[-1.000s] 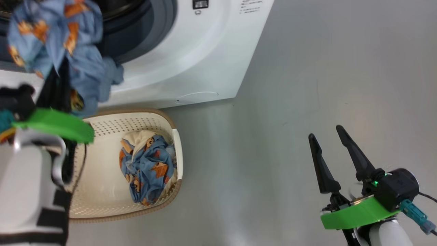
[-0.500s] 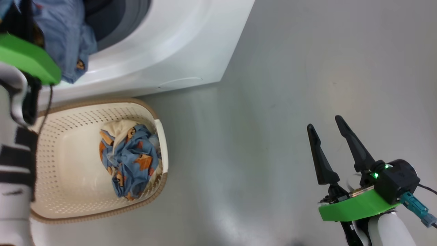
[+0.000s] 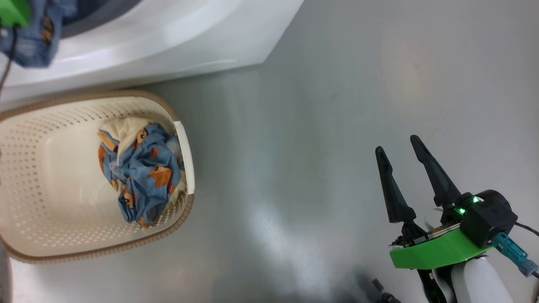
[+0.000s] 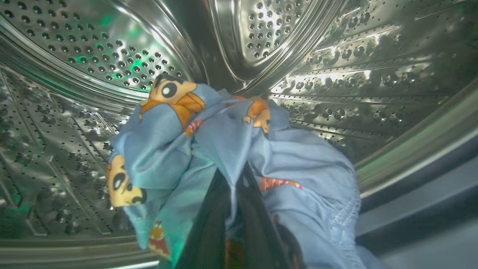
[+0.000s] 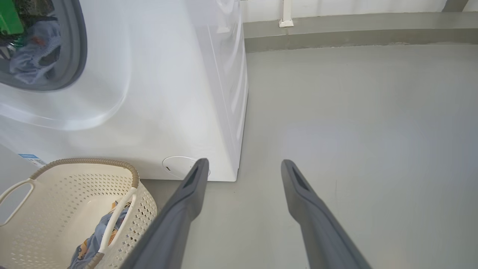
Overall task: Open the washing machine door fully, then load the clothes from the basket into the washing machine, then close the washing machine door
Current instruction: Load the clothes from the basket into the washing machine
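My left gripper (image 4: 233, 177) is shut on a light blue cloth (image 4: 168, 149) with orange cartoon figures, held inside the steel drum (image 4: 112, 56) of the washing machine (image 5: 168, 93). In the head view part of that cloth (image 3: 33, 40) hangs at the machine's opening, top left. More of the clothes (image 3: 139, 172) lie bunched at the right end of the cream basket (image 3: 50, 248), on the floor in front of the machine. My right gripper (image 3: 397, 144) stands open and empty over bare floor, far right of the basket. The washing machine door is out of view.
The grey gasket (image 5: 80, 45) rings the opening, and a round flap (image 5: 179, 166) sits low on the machine's front. Smooth grey floor (image 5: 354, 112) stretches right of the machine to a low wall ledge (image 5: 336, 30).
The head camera has shifted, sliding the basket and machine up and left. My left gripper has carried the blue cloth from in front of the opening into the drum. The right arm has moved down a little.
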You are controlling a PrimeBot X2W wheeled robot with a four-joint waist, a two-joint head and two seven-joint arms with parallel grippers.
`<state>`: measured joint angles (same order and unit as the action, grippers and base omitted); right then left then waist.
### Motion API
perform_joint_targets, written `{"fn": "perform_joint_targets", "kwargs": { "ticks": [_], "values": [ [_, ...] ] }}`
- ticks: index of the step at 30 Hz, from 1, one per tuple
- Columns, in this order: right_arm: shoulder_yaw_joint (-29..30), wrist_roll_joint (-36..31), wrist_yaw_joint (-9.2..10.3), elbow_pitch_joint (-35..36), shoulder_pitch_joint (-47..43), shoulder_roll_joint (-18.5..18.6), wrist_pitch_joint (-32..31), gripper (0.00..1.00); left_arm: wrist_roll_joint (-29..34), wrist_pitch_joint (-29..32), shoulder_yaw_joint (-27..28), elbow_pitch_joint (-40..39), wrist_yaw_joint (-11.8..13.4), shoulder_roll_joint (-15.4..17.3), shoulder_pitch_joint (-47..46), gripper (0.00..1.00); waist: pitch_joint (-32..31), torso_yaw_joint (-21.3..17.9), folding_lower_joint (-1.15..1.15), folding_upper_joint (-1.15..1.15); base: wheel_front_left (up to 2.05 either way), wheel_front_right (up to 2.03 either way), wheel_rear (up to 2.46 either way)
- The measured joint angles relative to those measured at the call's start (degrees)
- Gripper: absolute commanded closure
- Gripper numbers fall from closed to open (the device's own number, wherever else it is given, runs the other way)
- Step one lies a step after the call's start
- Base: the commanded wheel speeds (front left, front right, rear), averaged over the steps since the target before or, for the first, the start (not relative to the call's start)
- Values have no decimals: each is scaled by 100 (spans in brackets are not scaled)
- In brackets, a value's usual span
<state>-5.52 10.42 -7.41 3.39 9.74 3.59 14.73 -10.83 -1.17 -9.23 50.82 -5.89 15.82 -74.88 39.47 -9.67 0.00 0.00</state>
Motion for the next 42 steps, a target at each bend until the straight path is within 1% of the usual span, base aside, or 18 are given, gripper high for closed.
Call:
{"fn": "perform_joint_targets", "kwargs": {
  "ticks": [2,4,8,12,15,17,20,23,25,26,27,28,35,38,42],
  "values": [
    [-22,37,0,12,8,-5,0,0,16,-21,-30,125,9,5,-248,100,134,-9,0,0,0,0,0],
    [-67,41,0,14,76,-8,0,0,121,-176,-105,199,63,54,-482,100,263,-19,0,0,0,0,0],
    [-107,110,0,29,114,-33,0,0,342,-877,-188,270,227,168,-795,100,452,-55,0,0,0,0,0],
    [-126,138,0,29,116,-37,0,0,433,-1248,-242,304,337,199,-1099,100,567,-104,0,0,0,0,0],
    [-133,164,0,25,116,-40,0,0,464,-1343,-258,242,400,227,-1124,100,580,-126,0,0,0,0,0],
    [-143,176,0,29,117,-41,0,0,558,-1348,-288,-58,448,297,-1120,100,595,-128,0,0,0,0,0],
    [-153,176,0,21,120,-46,0,0,557,-1352,-248,-357,471,314,-1075,100,603,-127,0,0,0,0,0],
    [-169,176,0,-9,122,-47,0,0,491,-1355,-163,-299,470,285,-1007,100,589,-111,0,0,0,0,0],
    [-193,176,0,-34,137,-54,0,0,337,-1351,-88,45,459,248,-937,100,577,-111,0,0,0,0,0],
    [-200,176,0,-44,149,-53,0,0,286,-1352,-81,156,456,229,-866,70,559,-107,0,0,0,0,0],
    [-214,176,0,-63,187,-54,0,0,264,-1343,-65,334,450,194,-823,0,537,-105,0,0,0,0,0],
    [-224,176,0,-59,207,-54,0,0,183,-1339,-20,486,413,135,-818,0,514,-101,0,0,0,0,0],
    [-254,177,0,-118,211,-56,0,0,79,-1345,10,1068,414,-9,-842,0,363,-55,0,0,0,0,0],
    [-276,178,0,-152,211,-56,0,0,34,-1345,-5,1218,416,-86,-842,0,280,-38,0,0,0,0,0],
    [-281,178,0,-185,212,-56,0,0,31,-1346,-25,1276,417,-91,-845,0,205,-28,0,0,0,0,0]
  ]
}}
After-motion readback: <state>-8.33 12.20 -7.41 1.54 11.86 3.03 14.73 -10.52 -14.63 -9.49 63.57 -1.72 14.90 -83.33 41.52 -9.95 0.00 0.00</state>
